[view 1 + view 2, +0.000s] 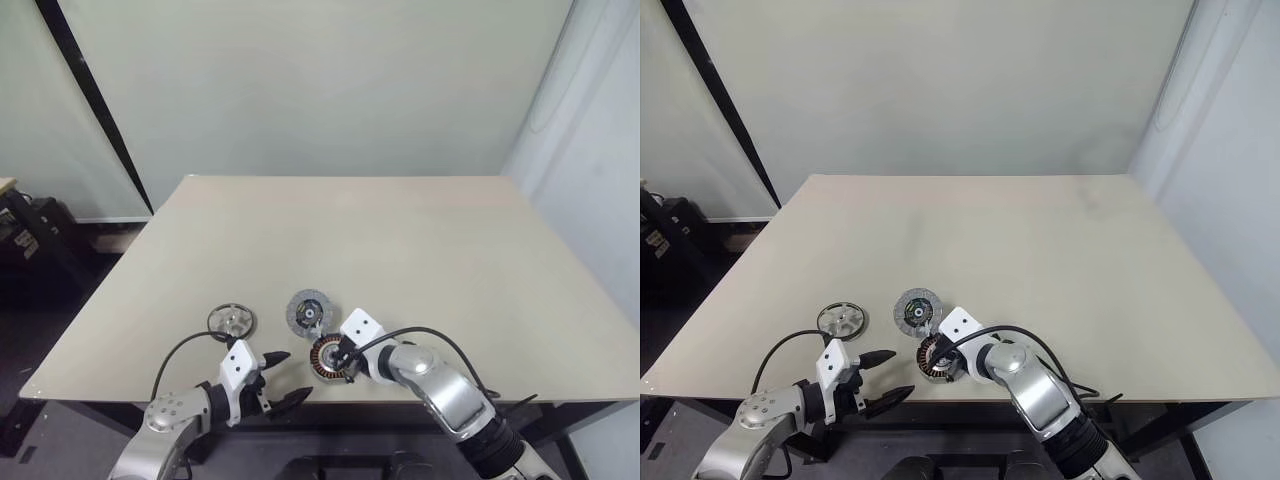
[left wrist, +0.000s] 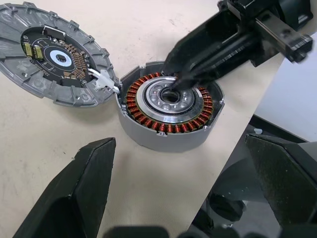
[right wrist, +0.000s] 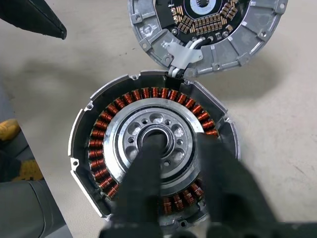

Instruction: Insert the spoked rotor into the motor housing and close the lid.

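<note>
The motor housing [image 3: 84, 129] stands near the table's front edge, its copper coil ring around a silvery inner ring with round holes. Touching its far side lies the lid [image 2: 44, 74], face up, showing a dark circuit ring, with a small white connector joining the two. The spoked rotor [image 1: 232, 320] lies flat on the table to the left of the lid. My right gripper [image 3: 183, 148] hangs over the housing, slightly open, with one fingertip at the central bore and the other over the silvery ring. My left gripper [image 1: 292, 376] stands wide open just left of the housing, holding nothing.
The beige table [image 1: 400, 250] stretches far back and to both sides. The housing sits close to the front edge [image 1: 400, 400]. A dark stand and clutter [image 1: 30, 240] are on the floor at the far left.
</note>
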Action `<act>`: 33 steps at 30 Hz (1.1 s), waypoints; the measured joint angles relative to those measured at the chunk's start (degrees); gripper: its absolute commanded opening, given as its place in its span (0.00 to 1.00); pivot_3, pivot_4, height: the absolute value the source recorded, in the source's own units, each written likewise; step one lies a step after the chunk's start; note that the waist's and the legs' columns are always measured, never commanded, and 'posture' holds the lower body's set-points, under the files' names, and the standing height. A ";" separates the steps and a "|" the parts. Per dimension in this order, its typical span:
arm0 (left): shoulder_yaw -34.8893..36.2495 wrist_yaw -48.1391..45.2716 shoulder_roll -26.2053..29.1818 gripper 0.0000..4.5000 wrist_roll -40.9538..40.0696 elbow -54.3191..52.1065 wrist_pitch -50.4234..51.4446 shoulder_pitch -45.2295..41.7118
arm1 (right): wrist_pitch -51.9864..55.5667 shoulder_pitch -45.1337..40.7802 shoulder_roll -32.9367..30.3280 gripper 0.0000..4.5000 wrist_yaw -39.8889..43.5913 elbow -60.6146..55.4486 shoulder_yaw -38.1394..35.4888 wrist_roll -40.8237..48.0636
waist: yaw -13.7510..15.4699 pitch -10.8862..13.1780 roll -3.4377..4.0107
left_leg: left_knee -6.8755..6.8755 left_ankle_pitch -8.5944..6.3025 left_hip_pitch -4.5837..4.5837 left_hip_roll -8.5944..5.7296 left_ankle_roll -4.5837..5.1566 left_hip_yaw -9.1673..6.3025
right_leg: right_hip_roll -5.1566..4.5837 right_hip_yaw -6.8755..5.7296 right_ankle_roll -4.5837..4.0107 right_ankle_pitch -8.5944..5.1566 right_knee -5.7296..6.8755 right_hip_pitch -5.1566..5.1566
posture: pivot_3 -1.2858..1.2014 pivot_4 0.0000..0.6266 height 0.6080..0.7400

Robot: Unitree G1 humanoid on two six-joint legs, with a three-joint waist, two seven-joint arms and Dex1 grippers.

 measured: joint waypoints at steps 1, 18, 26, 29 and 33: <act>0.00 0.00 0.00 1.00 0.01 0.00 0.00 0.00 | 0.00 0.08 0.09 0.44 -0.11 0.00 0.00 0.00 | 0.00 0.00 0.00 | 0.00 0.00 0.00 0.00 0.00 0.00 | 0.00 0.00 0.00 0.00 0.00 0.00 | 0.52 0.00 1.00; 0.01 0.04 0.00 1.00 0.01 0.00 -0.01 0.21 | 0.15 0.04 0.74 0.01 -1.11 0.57 0.86 -0.14 | 0.01 0.00 0.00 | 0.01 0.00 0.00 0.00 0.00 -0.01 | 0.00 0.00 0.00 0.00 0.00 0.01 | 0.52 0.00 1.00; 0.01 0.06 0.01 1.00 0.01 0.00 -0.01 0.26 | 0.44 0.07 0.93 0.01 -1.12 0.69 0.70 0.14 | 0.00 0.00 0.00 | 0.01 0.00 0.00 0.00 0.00 -0.01 | 0.00 -0.01 0.00 0.00 0.00 0.00 | 0.52 0.00 1.00; 0.01 0.06 0.03 1.00 0.02 0.00 -0.01 0.26 | 1.18 0.07 1.36 0.01 -1.12 0.69 0.12 0.68 | -0.01 0.00 0.00 | 0.00 0.00 0.00 0.00 0.00 -0.01 | 0.00 -0.01 0.00 0.00 0.00 0.00 | 0.52 0.00 1.00; 0.01 0.06 0.04 1.00 0.04 0.00 -0.01 0.26 | 1.35 0.02 1.28 0.01 -1.15 0.67 0.02 0.86 | 0.00 0.00 0.01 | 0.00 0.00 0.00 0.00 0.00 -0.01 | 0.00 -0.01 0.00 0.00 0.00 0.00 | 0.52 0.00 1.00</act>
